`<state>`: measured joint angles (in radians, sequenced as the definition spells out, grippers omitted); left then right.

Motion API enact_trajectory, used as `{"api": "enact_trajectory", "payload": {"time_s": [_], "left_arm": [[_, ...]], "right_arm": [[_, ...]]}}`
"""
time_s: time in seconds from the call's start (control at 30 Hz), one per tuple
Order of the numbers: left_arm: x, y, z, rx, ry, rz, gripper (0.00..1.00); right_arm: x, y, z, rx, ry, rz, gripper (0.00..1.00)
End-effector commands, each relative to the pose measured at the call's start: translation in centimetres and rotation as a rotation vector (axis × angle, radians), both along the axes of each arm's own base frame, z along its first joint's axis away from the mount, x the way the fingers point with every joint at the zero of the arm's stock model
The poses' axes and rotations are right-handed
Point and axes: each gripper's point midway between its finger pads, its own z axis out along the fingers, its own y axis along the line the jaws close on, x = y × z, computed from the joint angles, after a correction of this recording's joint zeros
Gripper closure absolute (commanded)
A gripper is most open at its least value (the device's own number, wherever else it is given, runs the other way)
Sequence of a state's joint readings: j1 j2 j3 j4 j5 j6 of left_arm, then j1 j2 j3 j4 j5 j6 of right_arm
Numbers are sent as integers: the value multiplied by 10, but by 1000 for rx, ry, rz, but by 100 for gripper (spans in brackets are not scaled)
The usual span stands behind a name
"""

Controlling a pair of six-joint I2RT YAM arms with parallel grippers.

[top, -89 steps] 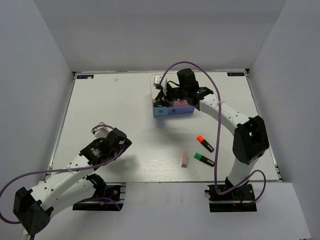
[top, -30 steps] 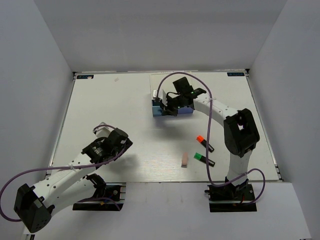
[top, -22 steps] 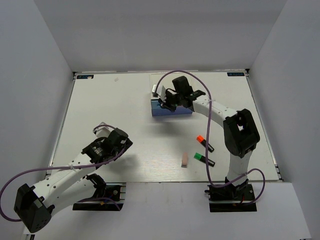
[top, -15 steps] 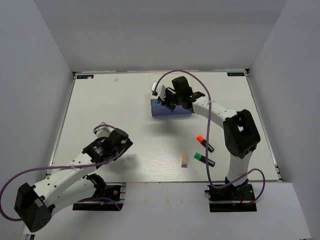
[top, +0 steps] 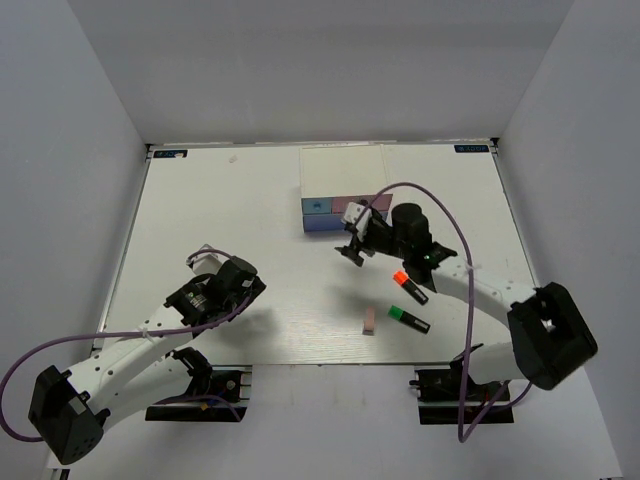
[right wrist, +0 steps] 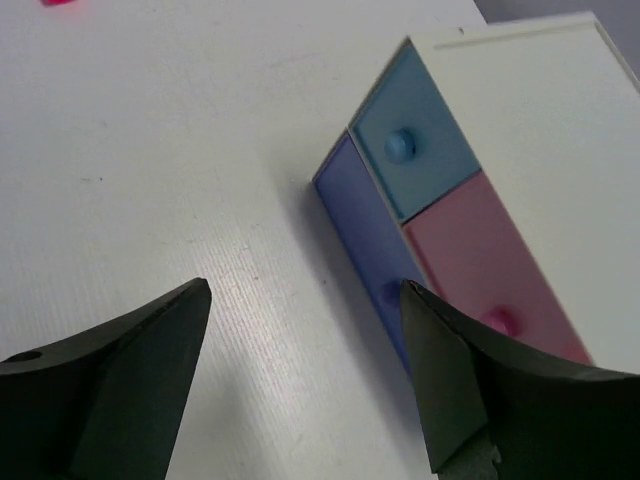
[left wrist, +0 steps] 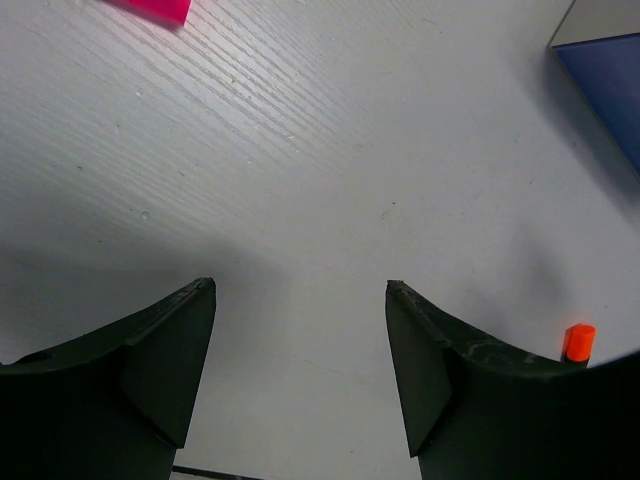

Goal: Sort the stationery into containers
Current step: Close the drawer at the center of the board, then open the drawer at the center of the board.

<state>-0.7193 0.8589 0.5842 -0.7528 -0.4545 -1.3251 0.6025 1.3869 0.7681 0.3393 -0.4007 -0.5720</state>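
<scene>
Top external view: two short black highlighters lie on the table's right half, well apart from the box. The orange-capped highlighter (top: 408,287) lies just behind the green-capped highlighter (top: 408,320); both are slim cylinders with the coloured cap at the left end. A small pinkish-beige block eraser (top: 369,319) lies just left of the green cap, apart from it.

The box (top: 340,170) stands at the far centre of the table and has a flat, smooth white top. In the right wrist view its front shows a light blue drawer (right wrist: 415,150) beside a pink drawer (right wrist: 480,262), with a wide periwinkle drawer (right wrist: 368,232) beneath. All three sit flush, and each carries a small round knob. A gripper finger hides the lower end of the pink drawer, and the frame edge cuts off the box's far side.

A bright pink piece (left wrist: 150,8) is cut off by the top edge of the left wrist view, and its identity cannot be told.

The right gripper (top: 352,248) hangs between the box and the highlighters, jaws spread wide and holding nothing. The left gripper (left wrist: 298,290) sits over the near left area, also spread wide and holding nothing; one finger hides all of the orange-capped highlighter but its cap.

The table (top: 230,210) is white with a fine linear grain. Plain grey walls (top: 100,80) enclose it.
</scene>
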Motion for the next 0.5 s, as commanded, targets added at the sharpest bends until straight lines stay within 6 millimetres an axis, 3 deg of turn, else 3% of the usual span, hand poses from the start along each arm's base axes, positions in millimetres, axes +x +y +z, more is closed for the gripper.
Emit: {"api": "enact_trajectory", "payload": {"time_s": [0.0, 0.03, 0.1, 0.17, 0.2, 0.33, 0.37, 0.47], "left_arm": [[5, -3, 8, -23, -24, 11, 21], [6, -4, 7, -23, -24, 11, 21], [6, -4, 7, -17, -24, 4, 20], [7, -5, 6, -17, -24, 4, 20], [6, -7, 6, -23, -18, -2, 20], [6, -6, 5, -17, -18, -9, 20], [5, -5, 4, -11, -11, -9, 20], [3, -4, 3, -13, -14, -9, 20]], "right_arm": [[20, -12, 35, 223, -12, -191, 21], [24, -15, 26, 239, 116, -271, 44], [36, -30, 7, 204, 226, -407, 63], [42, -31, 4, 259, 338, -488, 77], [46, -38, -4, 260, 378, -553, 77], [60, -40, 1, 415, 527, -686, 70], [63, -39, -1, 428, 544, -695, 62], [72, -33, 8, 471, 574, -704, 53]]}}
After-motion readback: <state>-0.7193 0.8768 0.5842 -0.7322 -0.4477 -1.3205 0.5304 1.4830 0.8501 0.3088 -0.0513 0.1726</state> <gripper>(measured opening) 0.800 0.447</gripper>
